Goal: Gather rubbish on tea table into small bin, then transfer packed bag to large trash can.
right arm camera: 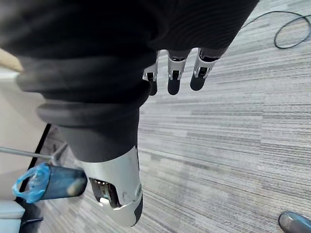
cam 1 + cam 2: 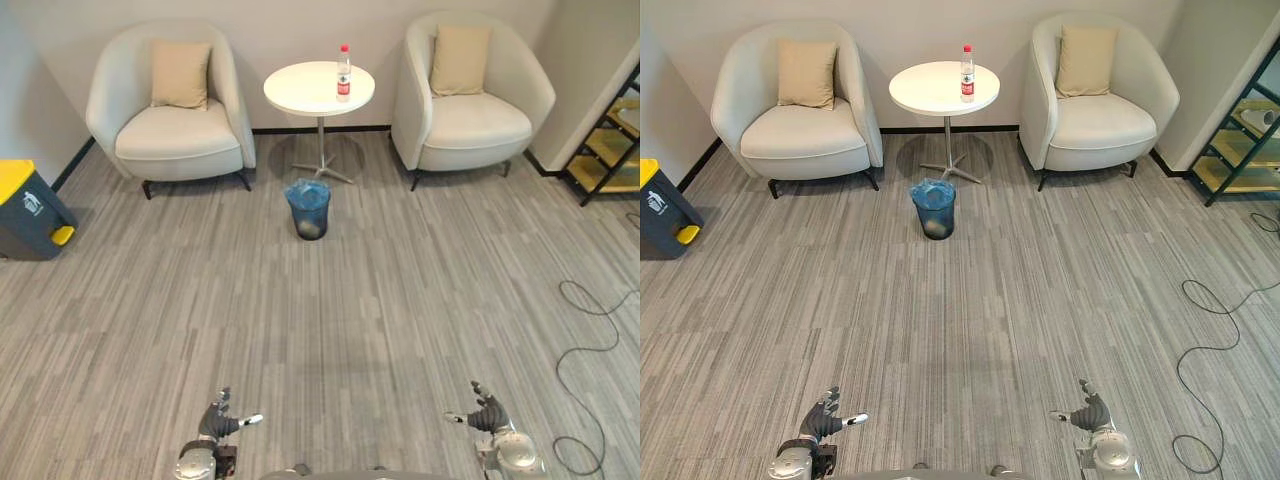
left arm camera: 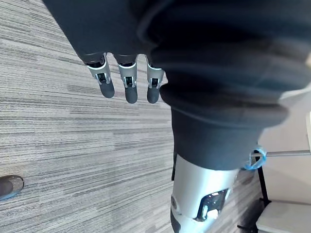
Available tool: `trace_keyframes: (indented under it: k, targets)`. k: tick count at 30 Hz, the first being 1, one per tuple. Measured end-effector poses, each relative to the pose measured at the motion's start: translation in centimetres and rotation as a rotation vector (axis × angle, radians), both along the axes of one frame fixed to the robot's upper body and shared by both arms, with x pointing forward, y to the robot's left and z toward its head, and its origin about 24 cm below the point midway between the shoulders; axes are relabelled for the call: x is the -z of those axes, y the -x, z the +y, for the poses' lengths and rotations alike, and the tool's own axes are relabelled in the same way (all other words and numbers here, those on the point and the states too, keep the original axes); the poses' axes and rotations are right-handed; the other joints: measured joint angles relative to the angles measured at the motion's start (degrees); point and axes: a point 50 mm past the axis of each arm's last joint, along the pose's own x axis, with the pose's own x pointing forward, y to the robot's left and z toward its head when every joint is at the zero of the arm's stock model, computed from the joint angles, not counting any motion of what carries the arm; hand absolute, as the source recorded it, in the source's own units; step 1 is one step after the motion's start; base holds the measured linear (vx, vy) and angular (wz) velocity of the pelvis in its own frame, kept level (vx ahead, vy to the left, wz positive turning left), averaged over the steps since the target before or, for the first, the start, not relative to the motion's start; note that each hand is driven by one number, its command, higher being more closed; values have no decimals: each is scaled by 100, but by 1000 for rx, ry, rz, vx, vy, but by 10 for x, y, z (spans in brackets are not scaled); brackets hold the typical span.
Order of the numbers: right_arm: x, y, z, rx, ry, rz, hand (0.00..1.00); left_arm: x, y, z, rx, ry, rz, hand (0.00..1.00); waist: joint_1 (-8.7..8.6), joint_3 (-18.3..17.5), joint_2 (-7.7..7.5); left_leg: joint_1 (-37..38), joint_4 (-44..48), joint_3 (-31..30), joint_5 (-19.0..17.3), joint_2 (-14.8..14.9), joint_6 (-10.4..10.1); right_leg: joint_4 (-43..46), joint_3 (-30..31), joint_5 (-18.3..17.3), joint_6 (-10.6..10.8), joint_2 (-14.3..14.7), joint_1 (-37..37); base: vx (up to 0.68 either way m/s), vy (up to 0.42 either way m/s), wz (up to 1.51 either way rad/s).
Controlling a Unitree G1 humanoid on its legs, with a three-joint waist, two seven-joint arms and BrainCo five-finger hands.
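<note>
Walk-up stage, likely. Left eye view: best to close distance, stop square to round white counter, and take clear red-labelled plastic bottle side-on at mid-body. Bottle upright on counter, long axis vertical, cap up. Blue-bagged small dark bin on floor in front. Left hand and right hand low, empty. Left wrist view: fingers straight, relaxed. Right wrist view: fingers likewise.

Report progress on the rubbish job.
Done: little; something pale may already lie in the bin. In hand: nothing, the left hand and right hand are open and empty, far from the table. Left: the bottle stands on the table, the bag sits in the bin, the trash can waits.
</note>
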Motion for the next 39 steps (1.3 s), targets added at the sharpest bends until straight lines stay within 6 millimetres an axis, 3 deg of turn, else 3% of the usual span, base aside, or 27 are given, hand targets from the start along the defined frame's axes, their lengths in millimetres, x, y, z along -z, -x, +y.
trace_keyframes:
  k: [16, 20, 23, 25, 28, 30, 32, 34, 35, 36, 37, 38, 39]
  targets:
    - [0, 4, -4, 21, 3, 7, 0, 0, -1, -7, -8, 31, -12, 0, -23, 37, 82, -20, 0, 161, -23, 28, -8, 15, 21, -29, 34, 18, -104, -11, -13, -3]
    - [-1, 1, -5, 43, -8, -10, 0, -1, -3, -8, -6, 31, -20, 0, -22, 57, 98, -196, 185, 242, -169, 70, 206, 53, 63, -50, 0, 43, -240, -12, -14, -11]
    - [-4, -10, -3, 55, -28, -41, 0, -3, -6, -8, -8, 28, -37, 0, -7, 98, 83, -539, 653, 435, -509, 121, 237, 926, 214, -508, 51, -76, -828, 40, 22, -29]
    - [-5, -12, -3, 76, -45, -50, 0, -4, -10, -9, 1, 30, -45, 0, -19, 203, 36, -546, 974, 484, -820, 81, 285, 2096, 147, -973, 337, -336, -1261, 69, 47, -21]
    - [-3, -11, 1, 83, -62, -47, 0, -6, -12, -7, 18, 9, -50, 0, -95, 309, 38, -301, 1061, 461, -1121, 48, 439, 4058, -232, -1145, 439, -792, -2106, 152, 49, -10]
    - [-1, -11, 5, 75, -71, -37, 0, -10, -16, 0, 14, -11, -61, 0, -172, 402, 77, -117, 1056, 460, -1277, 137, 370, 4140, -482, -1364, 313, -934, -2548, 347, -4, 2]
    - [-1, -11, 4, 82, -73, -36, 0, -13, -24, 0, 16, -15, -84, 0, -224, 543, 155, 62, 1034, 458, -1326, 361, 205, 3479, -796, -1230, 256, -902, -2806, 318, -44, 13]
    - [-1, -13, 5, 87, -78, -40, 0, -16, -32, 1, 11, -20, -106, 0, -329, 651, 196, 328, 835, 421, -1331, 558, -2, 2294, -1030, -606, 256, -788, -3006, 537, -139, 25]
    - [-1, -14, 4, 96, -85, -45, 0, -18, -36, 1, 9, -25, -118, 0, -375, 703, 137, 552, 693, 412, -1320, 623, -165, 1610, -1105, -74, 274, -749, -3112, 680, -244, 31]
    - [-2, -13, 3, 99, -79, -42, 0, -19, -41, 0, 12, -23, -129, 0, -426, 726, 96, 772, 605, 363, -1379, 696, -354, 1363, -1089, 493, 166, -764, -3161, 712, -298, 43]
    - [-3, -14, -1, 105, -64, -47, 0, -19, -45, -6, 14, -9, -136, 0, -477, 737, 139, 854, 679, 256, -1406, 874, -530, 1952, -1050, 830, -215, -773, -3264, 584, -269, 39]
    - [-5, -17, -2, 107, -60, -55, 0, -20, -49, -8, 20, -5, -143, 0, -472, 766, 196, 831, 841, 212, -1361, 962, -618, 2418, -1070, 483, -358, -783, -3382, 578, -336, 26]
    - [-6, -21, -1, 105, -64, -66, 0, -21, -53, -10, 28, -2, -152, 0, -464, 794, 256, 661, 1512, 144, -1201, 1187, -841, 2959, -1130, -31, -404, -777, -3411, 460, -313, 5]
